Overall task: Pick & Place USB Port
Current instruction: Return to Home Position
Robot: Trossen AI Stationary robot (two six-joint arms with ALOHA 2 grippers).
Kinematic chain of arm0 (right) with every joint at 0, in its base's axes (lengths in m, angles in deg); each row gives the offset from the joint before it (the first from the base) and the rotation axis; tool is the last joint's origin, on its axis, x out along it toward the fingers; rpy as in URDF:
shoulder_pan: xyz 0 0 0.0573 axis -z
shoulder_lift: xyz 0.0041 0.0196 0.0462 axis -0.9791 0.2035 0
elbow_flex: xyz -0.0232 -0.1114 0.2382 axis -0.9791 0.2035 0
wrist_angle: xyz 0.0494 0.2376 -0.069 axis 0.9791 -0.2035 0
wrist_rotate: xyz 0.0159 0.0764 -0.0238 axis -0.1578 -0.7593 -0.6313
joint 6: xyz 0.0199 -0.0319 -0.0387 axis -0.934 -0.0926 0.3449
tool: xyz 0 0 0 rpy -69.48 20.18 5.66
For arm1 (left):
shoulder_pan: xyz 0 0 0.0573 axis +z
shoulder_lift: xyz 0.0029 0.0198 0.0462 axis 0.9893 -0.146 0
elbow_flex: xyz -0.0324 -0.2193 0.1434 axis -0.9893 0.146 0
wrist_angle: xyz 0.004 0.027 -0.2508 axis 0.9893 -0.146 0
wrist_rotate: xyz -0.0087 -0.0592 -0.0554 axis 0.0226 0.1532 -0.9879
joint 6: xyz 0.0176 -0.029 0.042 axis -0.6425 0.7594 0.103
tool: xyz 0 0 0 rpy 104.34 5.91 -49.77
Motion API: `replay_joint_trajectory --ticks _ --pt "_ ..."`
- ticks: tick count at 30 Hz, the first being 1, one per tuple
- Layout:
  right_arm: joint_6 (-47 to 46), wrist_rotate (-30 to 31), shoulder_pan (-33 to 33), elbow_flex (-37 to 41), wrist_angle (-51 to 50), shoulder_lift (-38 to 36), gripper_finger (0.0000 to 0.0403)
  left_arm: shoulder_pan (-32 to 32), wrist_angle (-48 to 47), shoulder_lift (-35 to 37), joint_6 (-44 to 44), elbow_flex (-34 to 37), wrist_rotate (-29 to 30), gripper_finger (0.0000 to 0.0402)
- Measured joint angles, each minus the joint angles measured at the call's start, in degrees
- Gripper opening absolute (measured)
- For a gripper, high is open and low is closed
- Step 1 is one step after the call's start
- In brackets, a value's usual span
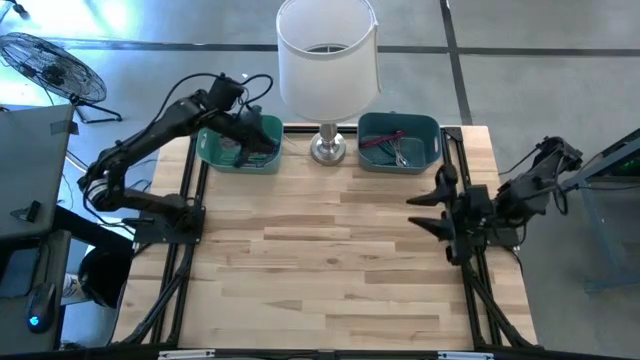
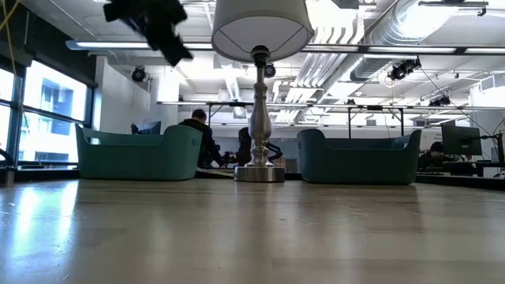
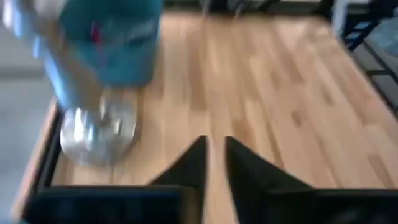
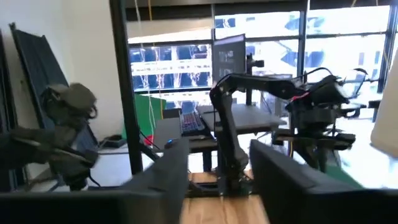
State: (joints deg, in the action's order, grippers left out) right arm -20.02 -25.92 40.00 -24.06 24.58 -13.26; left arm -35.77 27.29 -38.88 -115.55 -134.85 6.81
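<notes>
Two teal bins (image 1: pixel 240 152) (image 1: pixel 399 140), one lamp (image 1: pixel 327 60); left tool (image 3: pixel 213 163) narrowly parted, right tool (image 4: pixel 219 163) spread.

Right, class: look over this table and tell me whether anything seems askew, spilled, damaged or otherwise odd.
Nothing stands out. The lamp stands upright between the two teal bins, both squarely at the table's far edge. Nothing lies spilled on the wood. The left pincer is over the left bin; the right pincer waits at the table's right edge.

Bright overhead ceiling light, window glare — left wrist view motion-blurred throughout.
</notes>
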Motion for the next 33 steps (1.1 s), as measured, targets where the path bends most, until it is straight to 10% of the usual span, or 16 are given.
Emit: replay_joint_trajectory --ticks 5,12,26,33 --pt "7.4 1.2 0.0 0.0 -1.2 -3.3 0.0019 -7.5 10.9 3.4 6.5 0.0 -1.0 0.0013" --pt "17.1 2.0 0.0 0.0 -1.2 -10.3 0.0003 -20.9 25.5 10.9 21.1 -2.3 2.6 0.0002" --pt "23.2 9.1 0.0 -5.8 -21.2 -25.3 0.0 -42.9 0.2 25.5 13.7 -13.1 47.5 0.0" --pt "23.5 9.2 0.0 -5.8 -24.8 -30.8 0.0 -47.5 -6.9 28.6 8.2 -11.9 58.6 0.0"
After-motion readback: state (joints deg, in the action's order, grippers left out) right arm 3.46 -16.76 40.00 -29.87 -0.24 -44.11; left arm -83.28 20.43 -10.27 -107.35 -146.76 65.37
